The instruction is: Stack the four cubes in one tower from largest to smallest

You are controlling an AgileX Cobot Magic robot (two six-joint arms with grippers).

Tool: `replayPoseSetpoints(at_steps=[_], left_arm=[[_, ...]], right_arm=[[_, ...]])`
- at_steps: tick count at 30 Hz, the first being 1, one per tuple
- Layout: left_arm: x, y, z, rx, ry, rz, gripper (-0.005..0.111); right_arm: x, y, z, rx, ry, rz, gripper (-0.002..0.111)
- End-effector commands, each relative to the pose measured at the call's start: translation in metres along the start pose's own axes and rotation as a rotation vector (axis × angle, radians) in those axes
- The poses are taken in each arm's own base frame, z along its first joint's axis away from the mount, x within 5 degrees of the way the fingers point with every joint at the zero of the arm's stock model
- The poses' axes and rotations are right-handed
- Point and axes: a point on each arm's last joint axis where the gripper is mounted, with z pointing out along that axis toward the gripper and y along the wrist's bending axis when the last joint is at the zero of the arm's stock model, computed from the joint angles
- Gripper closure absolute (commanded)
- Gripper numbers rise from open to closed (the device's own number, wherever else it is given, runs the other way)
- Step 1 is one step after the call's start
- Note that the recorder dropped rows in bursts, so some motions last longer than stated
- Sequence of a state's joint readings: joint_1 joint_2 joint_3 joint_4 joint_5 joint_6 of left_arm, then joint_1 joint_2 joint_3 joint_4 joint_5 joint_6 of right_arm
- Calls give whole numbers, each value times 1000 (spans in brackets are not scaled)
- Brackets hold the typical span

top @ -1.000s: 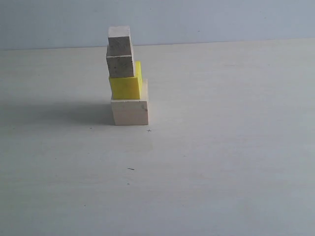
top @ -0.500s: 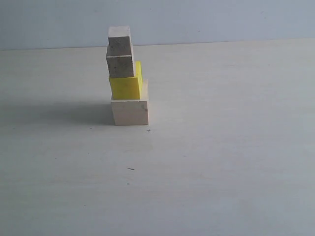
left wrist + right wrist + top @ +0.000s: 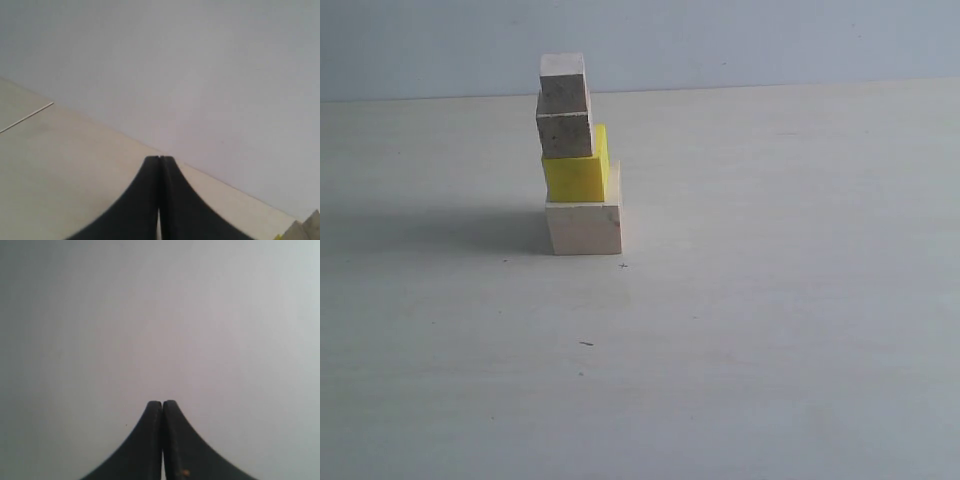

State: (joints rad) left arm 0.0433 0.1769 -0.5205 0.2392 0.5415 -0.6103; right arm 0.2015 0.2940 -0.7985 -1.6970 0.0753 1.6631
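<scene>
The tower stands on the table in the exterior view. At its base is the large pale wood cube. On that sits the yellow cube, then a small greyish cube, then a second small greyish cube on top, slightly offset. Neither arm shows in the exterior view. My left gripper is shut with nothing between its fingers, above the table near the wall; a corner of a greyish cube shows at that view's edge. My right gripper is shut and empty, facing a plain grey surface.
A pale blue-grey wall runs behind the table's far edge. A shadow lies to the left of the tower. A few small dark specks mark the tabletop in front of it.
</scene>
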Motion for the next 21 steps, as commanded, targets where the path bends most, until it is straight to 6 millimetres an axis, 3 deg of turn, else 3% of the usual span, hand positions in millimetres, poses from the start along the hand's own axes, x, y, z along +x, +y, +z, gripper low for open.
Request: replayPoseSetpoints(at_steps=[1,6,14,18,21], left_arm=[[13,6,4,-61,12,-44,107],[14,6,4,-61,14,5,107],[17,2,5,-10,43,-79,107],[28,-4,9,86,63,-69,107],[47,-4,11,170,69,-33,107]], right_arm=[[1,0,-1,4,0,-4,108],[1,0,-1,4,0,-4,108],[1,0,-1,4,2,14,108],[1,0,-1,4,2,14,108],[1,0,-1,4,2,14,108]])
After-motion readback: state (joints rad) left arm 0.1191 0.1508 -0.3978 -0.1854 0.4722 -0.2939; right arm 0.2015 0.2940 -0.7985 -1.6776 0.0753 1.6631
